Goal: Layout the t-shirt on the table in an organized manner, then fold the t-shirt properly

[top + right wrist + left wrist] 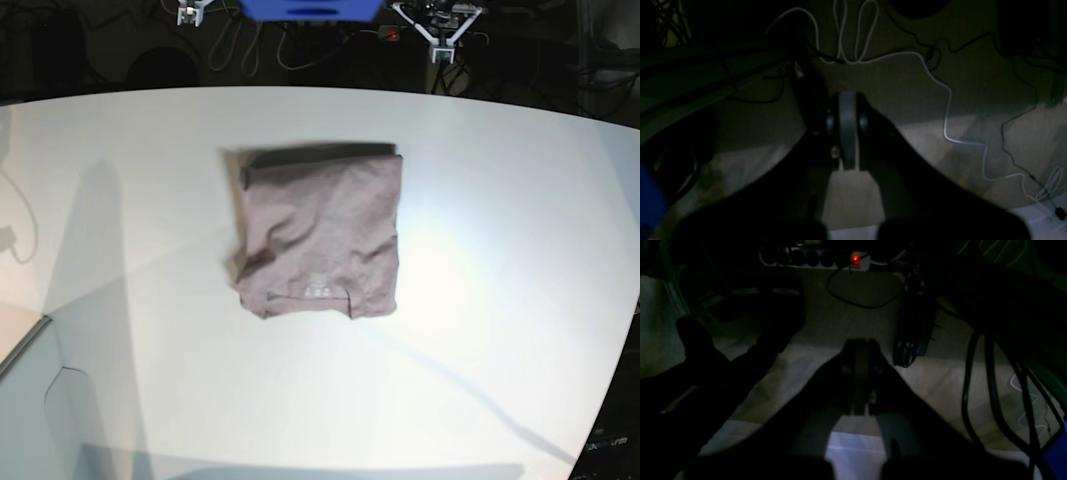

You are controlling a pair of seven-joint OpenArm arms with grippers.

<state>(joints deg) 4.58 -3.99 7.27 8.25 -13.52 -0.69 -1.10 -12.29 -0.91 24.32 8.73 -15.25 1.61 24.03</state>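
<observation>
Nearest to me, in my left wrist view, my left claw [860, 373] has its 2 dark jaws pressed flat together with nothing between them; it hangs over dim beige floor, with a coiled black cable at 1 o'clock and a white power strip with a red lit switch [855, 258] far off at 12. My right claw [847, 130] is the same — jaws closed on nothing, a thin white cable [948, 110] snaking across the floor from 12 round to 4 o'clock. Both of my claws sit below and behind the work surface, well apart from the cloth.

Further out, the base view shows the dusty mauve soft cotton t-shirt [320, 232] lying near the middle of the large smooth white curved-edge table [520, 330]. It is folded into a compact, roughly square packet, with the small pale print at 6 o'clock near the front edge and a dark shadowed fold along the 12 o'clock edge. The surface is lightly creased and the 7 o'clock corner looks a little ragged.

My judgement: the folding looks done, and parking is the step in hand. To do it well I should keep both arms clear of the table so nothing drags the packet open — and only return if that loose corner needs tucking.
</observation>
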